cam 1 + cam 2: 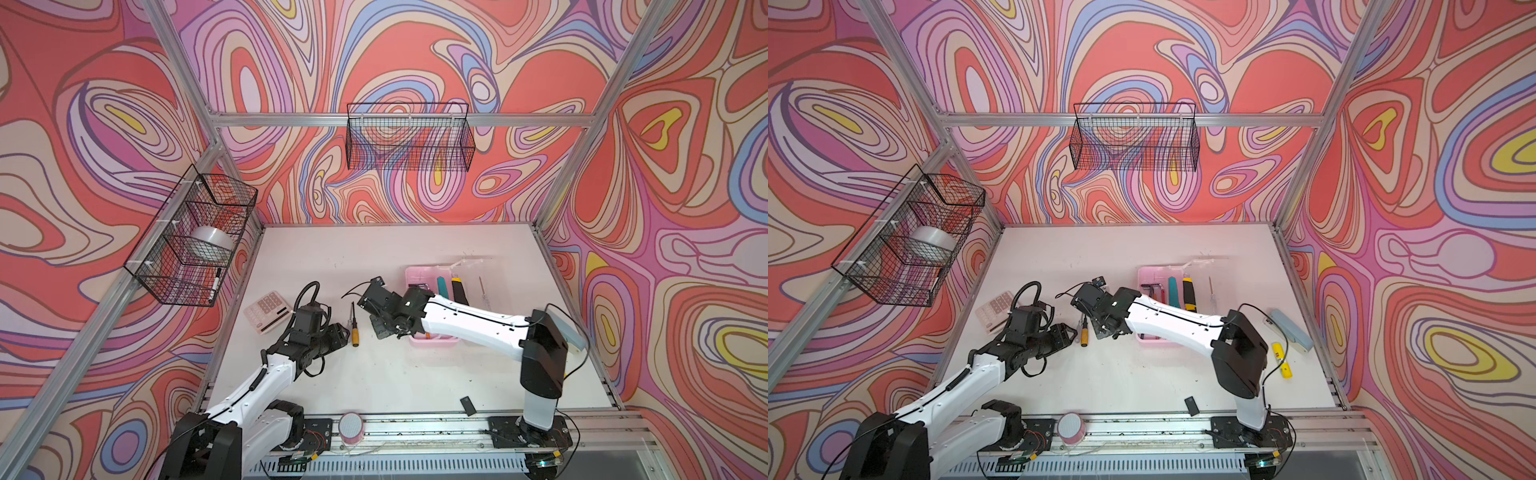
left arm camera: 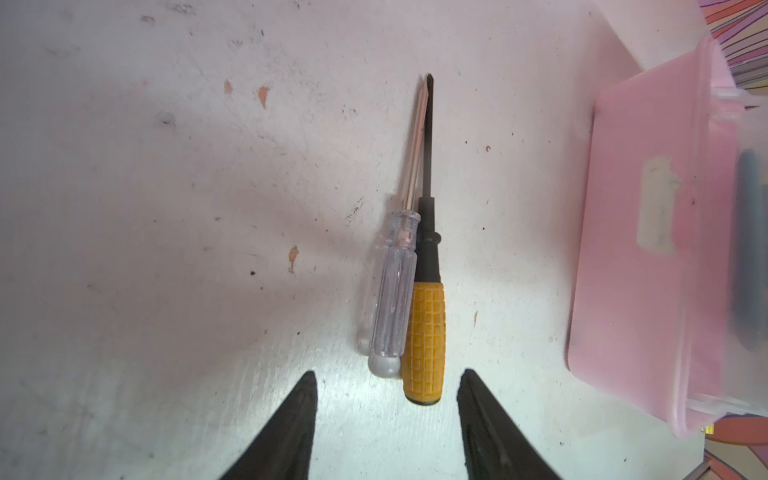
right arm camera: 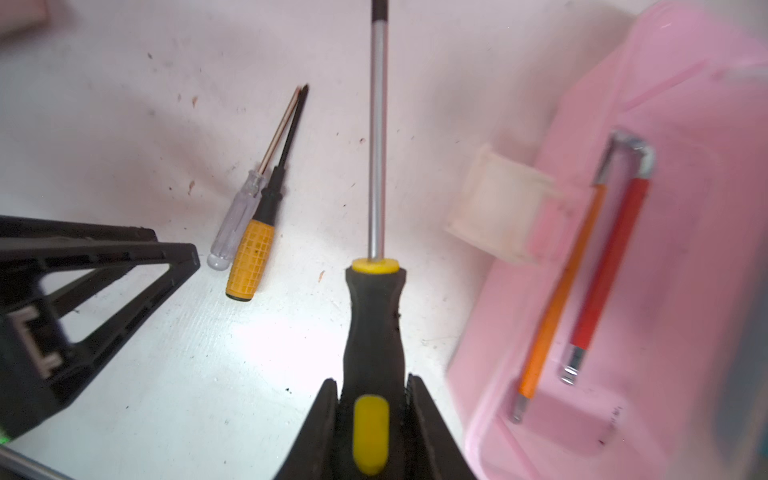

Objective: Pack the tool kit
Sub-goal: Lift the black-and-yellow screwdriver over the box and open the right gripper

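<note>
The pink box (image 1: 419, 274) sits open at the middle right in both top views. A teal knife (image 1: 441, 286) and a yellow-black knife (image 1: 458, 291) lie in it. The right wrist view shows an orange hex key (image 3: 561, 291) and a red one (image 3: 606, 266) in the box (image 3: 665, 104). My right gripper (image 3: 372, 380) is shut on a black-and-yellow screwdriver (image 3: 374, 324), held above the table beside the box. My left gripper (image 2: 388, 374) is open just short of a clear-handled screwdriver (image 2: 392, 299) and a yellow-handled screwdriver (image 2: 426, 332), which lie side by side.
A calculator (image 1: 268, 311) lies left of my left arm. A yellow glue stick (image 1: 1281, 359) and a grey-blue object (image 1: 1291, 330) lie at the right edge. A pink tape roll (image 1: 351, 426) and a small black piece (image 1: 468, 405) sit at the front. Wire baskets (image 1: 409, 137) hang on the walls.
</note>
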### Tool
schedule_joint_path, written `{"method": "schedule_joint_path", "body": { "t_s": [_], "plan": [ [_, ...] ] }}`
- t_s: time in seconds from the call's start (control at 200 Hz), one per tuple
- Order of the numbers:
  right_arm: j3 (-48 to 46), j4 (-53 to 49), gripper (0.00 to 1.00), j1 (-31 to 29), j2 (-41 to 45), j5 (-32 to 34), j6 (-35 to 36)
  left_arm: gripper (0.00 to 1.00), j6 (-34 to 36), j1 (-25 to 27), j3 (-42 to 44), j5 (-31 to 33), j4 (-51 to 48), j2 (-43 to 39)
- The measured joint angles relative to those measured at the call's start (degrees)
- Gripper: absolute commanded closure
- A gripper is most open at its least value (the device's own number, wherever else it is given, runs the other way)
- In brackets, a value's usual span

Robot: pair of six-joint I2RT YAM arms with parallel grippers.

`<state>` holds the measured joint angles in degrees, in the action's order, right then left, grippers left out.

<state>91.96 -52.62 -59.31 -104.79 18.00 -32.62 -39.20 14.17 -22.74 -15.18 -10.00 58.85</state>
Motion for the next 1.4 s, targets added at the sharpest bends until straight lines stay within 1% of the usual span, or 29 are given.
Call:
{"method": "schedule_joint_path", "body": {
  "t_s": [0.105,0.24,0.315,0.416,0.511,0.616,0.911,1.067,1.277,1.402],
  "plan": [
    [-4.2,-1.6,1.0,4.8,7.7,2.6,0.1,0.45,0.0,0.0,0.0,0.0,0.0,0.0],
    [-11.4,-4.3,1.0,16.0,17.3,5.5,0.7,0.45,0.0,0.0,0.0,0.0,0.0,0.1],
    [-14.9,-5.8,1.0,21.0,21.2,6.2,1.4,0.45,0.0,0.0,0.0,0.0,0.1,0.2],
    [-18.0,-7.2,1.0,25.2,24.3,6.3,2.4,0.45,0.0,0.0,0.0,0.0,0.4,0.6],
    [-20.1,-7.4,1.0,27.7,25.1,6.4,3.3,0.45,0.0,0.0,-0.1,0.0,0.7,1.4],
    [-22.4,-7.4,1.0,29.3,25.1,6.6,3.8,0.44,0.0,0.0,-0.1,-0.1,0.9,1.9],
    [-24.5,-5.1,1.0,30.5,24.0,5.6,4.9,0.44,0.6,0.0,-2.0,-0.2,0.8,2.0],
    [-25.0,-4.0,0.91,30.5,22.8,4.7,5.2,0.43,0.6,0.0,-2.3,-0.2,0.8,2.0],
    [-25.3,-3.2,0.63,30.5,22.1,4.2,5.5,0.42,0.6,0.0,-2.5,-0.3,0.8,1.5],
    [-24.4,-4.2,0.54,30.5,21.9,4.5,5.7,0.42,0.6,0.0,-3.4,-1.1,0.7,0.8]
  ]
}}
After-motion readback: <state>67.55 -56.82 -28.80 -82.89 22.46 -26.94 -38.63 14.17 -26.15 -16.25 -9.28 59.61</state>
